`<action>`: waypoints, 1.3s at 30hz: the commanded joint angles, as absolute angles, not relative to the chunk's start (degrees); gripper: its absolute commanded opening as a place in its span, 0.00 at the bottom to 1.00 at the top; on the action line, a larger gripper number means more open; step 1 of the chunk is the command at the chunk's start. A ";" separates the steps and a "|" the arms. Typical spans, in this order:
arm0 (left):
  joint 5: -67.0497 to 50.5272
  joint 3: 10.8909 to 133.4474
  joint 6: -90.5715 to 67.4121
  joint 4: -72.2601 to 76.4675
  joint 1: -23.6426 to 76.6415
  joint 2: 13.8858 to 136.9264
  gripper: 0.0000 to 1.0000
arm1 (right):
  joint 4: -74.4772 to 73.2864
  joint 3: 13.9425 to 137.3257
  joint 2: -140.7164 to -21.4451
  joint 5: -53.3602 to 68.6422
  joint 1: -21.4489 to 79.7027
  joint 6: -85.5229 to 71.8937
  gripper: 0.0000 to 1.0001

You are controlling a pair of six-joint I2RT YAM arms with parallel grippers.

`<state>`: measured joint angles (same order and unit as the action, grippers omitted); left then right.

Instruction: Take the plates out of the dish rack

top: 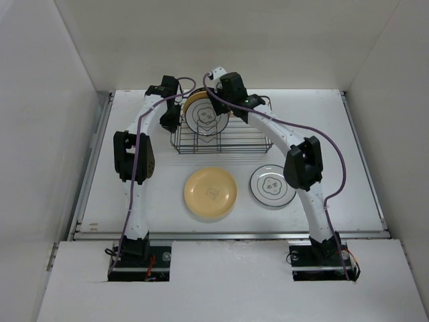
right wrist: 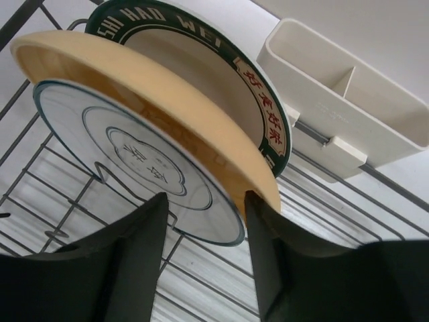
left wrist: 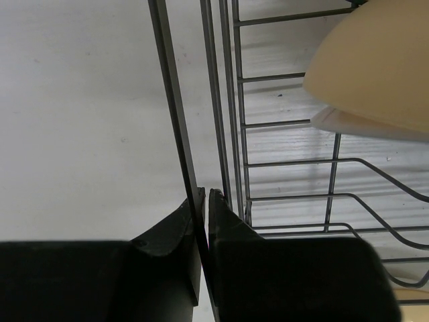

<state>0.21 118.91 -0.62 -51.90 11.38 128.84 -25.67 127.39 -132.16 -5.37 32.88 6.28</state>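
The dark wire dish rack (top: 231,139) stands at the back middle of the table. Three plates stand upright in it: a white one with a dark rim (right wrist: 127,154) in front, a cream-yellow one (right wrist: 181,107) behind it, and a green-rimmed one (right wrist: 265,124) at the back. My right gripper (right wrist: 206,201) is open, its jaws astride the white plate's upper rim, and the right finger (right wrist: 265,228) touches the yellow plate's edge. My left gripper (left wrist: 204,201) is shut on the rack's top wire (left wrist: 175,107) at its left side. A yellow plate (top: 210,193) and a dark-rimmed white plate (top: 273,186) lie flat on the table.
A small white holder (right wrist: 342,114) is clipped on the rack's far long side, just behind the plates. White walls enclose the table at left, right and back. Both arms arch over the table's front half towards the rack.
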 commanded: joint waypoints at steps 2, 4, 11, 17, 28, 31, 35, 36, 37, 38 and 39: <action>-1.31 119.53 3.43 -56.51 10.99 130.34 0.00 | -19.07 127.62 -133.95 -7.56 32.17 7.47 0.42; -1.32 119.53 3.43 -57.04 10.99 130.34 0.00 | -19.07 127.62 -134.55 -6.95 32.17 7.47 0.36; -4.04 119.53 3.43 -57.57 10.99 131.48 0.00 | -19.60 127.09 -136.49 -1.94 32.17 8.17 0.41; -5.36 120.06 2.37 -58.10 10.99 132.01 0.00 | -19.60 127.62 -134.92 -0.44 32.17 8.17 0.00; -5.89 121.81 -2.11 -59.32 9.23 132.54 0.00 | -2.12 111.01 -116.74 -11.87 33.40 10.90 0.00; -5.89 121.82 -2.64 -59.33 8.71 132.54 0.00 | -2.11 111.01 -114.79 -11.87 33.92 10.90 0.00; -5.89 121.82 -3.16 -59.33 8.70 131.92 0.00 | 0.62 108.72 -111.72 -12.39 33.93 11.43 0.00; -5.89 121.82 -3.16 -59.33 8.70 131.92 0.00 | 0.62 108.72 -111.71 -12.39 33.93 11.43 0.00; -5.89 121.82 -3.16 -59.33 8.70 131.92 0.00 | 0.62 108.72 -111.71 -12.39 33.93 11.43 0.00; -5.89 121.82 -3.16 -59.33 8.70 131.92 0.00 | 0.01 108.72 -111.19 -13.09 33.93 10.82 0.00; -5.89 121.82 -3.16 -59.33 8.70 131.92 0.00 | -0.61 108.72 -110.40 -13.79 33.93 9.85 0.00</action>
